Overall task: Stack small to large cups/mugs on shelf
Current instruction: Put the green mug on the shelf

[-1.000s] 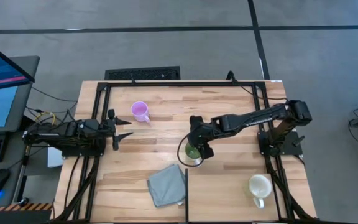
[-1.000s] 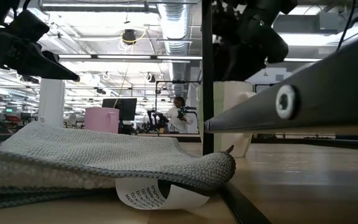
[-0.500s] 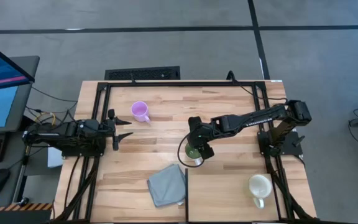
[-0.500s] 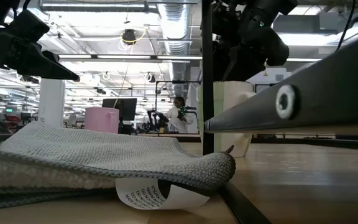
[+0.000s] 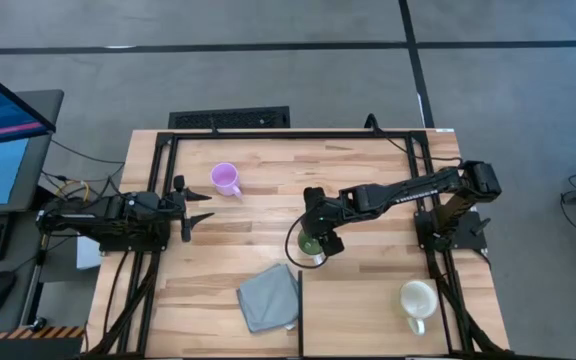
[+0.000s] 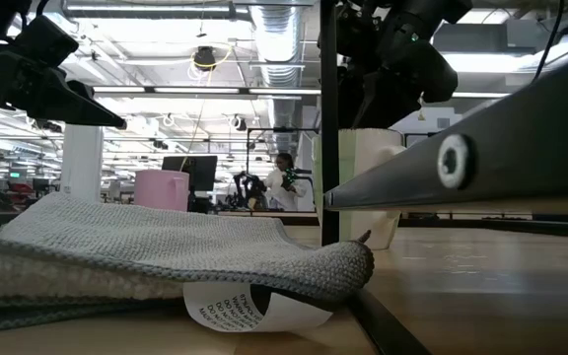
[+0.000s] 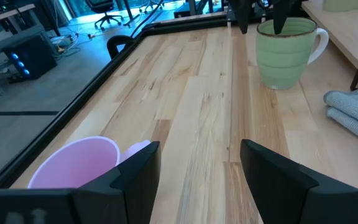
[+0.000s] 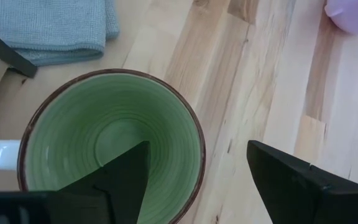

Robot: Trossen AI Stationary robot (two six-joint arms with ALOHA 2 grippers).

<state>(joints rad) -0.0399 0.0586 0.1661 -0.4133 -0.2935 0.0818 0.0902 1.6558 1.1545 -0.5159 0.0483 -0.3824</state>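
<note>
Looking down your right wrist camera, you see the right gripper [image 8: 194,171] spread wide directly over the green mug [image 8: 114,146], one finger over the bowl, one outside the rim. At nine o'clock on the table your left gripper [image 5: 200,209] waits, also open. The purple mug [image 5: 225,179] sits at eleven, the cream mug [image 5: 417,300] at five.

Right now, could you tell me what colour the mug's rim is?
Dark brown, on the green mug; the right wrist view shows it best.
</note>
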